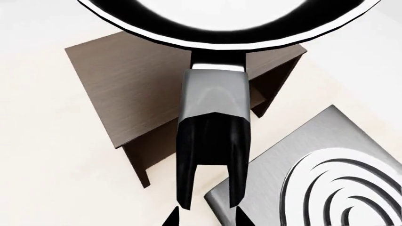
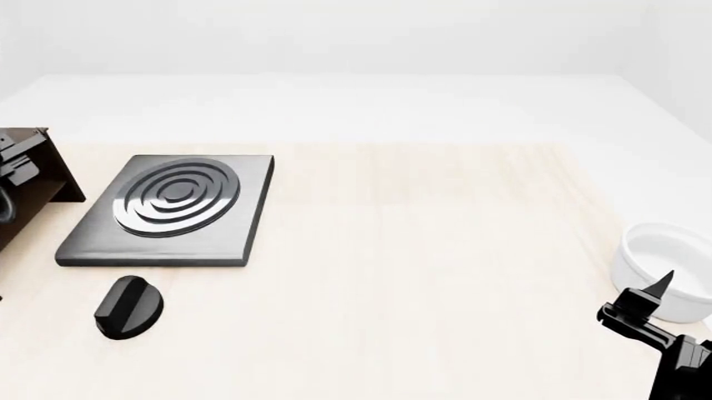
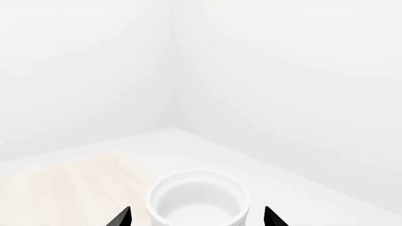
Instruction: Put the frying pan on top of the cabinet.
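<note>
In the left wrist view the frying pan (image 1: 226,23), black with a glossy white inside, fills the far edge. Its long grey handle (image 1: 215,94) runs back to my left gripper (image 1: 207,219). The fingertips (image 1: 171,220) flank the handle's forked end, shut on it. The pan hangs over the far part of the dark brown cabinet (image 1: 132,84); I cannot tell whether it touches the flat top. In the head view only the cabinet's corner (image 2: 39,171) shows at the far left, and the pan and left gripper are mostly cut off. My right gripper (image 3: 197,221) is open and empty.
The grey burner plate with concentric rings (image 2: 167,208) lies beside the cabinet's open side and shows in the left wrist view (image 1: 326,188). A black knob (image 2: 129,307) lies in front of it. A white bowl (image 2: 668,254) stands by my right gripper (image 2: 656,292) and shows in the right wrist view (image 3: 197,197).
</note>
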Motion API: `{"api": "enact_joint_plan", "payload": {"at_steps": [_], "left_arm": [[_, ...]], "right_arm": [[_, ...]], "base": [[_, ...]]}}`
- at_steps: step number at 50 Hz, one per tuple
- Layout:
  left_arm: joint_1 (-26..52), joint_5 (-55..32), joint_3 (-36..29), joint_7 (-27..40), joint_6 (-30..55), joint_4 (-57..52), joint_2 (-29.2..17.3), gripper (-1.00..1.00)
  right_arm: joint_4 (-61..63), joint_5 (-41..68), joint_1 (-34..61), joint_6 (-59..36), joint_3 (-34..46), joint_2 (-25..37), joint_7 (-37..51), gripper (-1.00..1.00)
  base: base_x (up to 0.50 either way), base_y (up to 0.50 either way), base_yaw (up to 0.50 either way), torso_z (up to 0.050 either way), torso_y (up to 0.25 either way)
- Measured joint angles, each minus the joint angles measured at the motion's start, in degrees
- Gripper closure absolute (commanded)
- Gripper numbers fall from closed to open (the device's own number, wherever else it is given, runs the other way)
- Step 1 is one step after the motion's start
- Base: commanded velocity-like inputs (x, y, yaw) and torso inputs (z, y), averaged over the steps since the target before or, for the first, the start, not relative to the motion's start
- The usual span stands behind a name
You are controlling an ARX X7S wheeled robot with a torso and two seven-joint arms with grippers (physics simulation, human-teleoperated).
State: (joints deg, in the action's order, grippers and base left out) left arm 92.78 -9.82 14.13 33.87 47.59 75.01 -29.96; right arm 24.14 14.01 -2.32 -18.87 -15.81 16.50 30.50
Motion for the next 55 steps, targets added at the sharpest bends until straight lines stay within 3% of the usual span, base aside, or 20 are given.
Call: {"api": "enact_joint_plan", "payload": {"at_steps": [15, 36, 46, 47, 55], "left_arm": [[-1.37, 5.89, 10.97, 1.58, -0.68, 0.0, -0.72, 1.0], [-0.32, 8.59, 14.12, 0.65, -1.65, 0.0, -0.27, 1.0], [-0.1, 8.13, 16.16, 1.04, -2.99, 0.0, -0.25, 1.0], [-0.04, 8.01, 16.48, 1.13, -3.22, 0.0, -0.25, -1.0], [0.91, 8.35, 16.37, 1.24, -5.62, -0.02, -0.49, -1.0]], "right_arm": [[-0.48, 0.01, 0.06, 0.19, 0.54, 0.05, 0.14, -1.0], [-1.06, 0.17, -0.01, 0.66, 1.13, 0.09, 0.25, -1.0], [-1.5, 0.24, -0.08, 0.99, 1.41, 0.1, 0.25, -1.0], [-1.53, 0.25, -0.08, 1.01, 1.44, 0.11, 0.25, -1.0], [-1.72, 0.32, -0.09, 1.18, 1.65, 0.18, 0.27, -1.0]], "base": [[0.0, 0.0, 0.0, 0.0, 0.001], [0.0, 0.0, 0.0, 0.0, -0.238], [0.0, 0.0, 0.0, 0.0, 0.0], [0.01, 0.0, 0.0, 0.0, 0.0], [0.0, 0.0, 0.0, 0.0, 0.0]]}}
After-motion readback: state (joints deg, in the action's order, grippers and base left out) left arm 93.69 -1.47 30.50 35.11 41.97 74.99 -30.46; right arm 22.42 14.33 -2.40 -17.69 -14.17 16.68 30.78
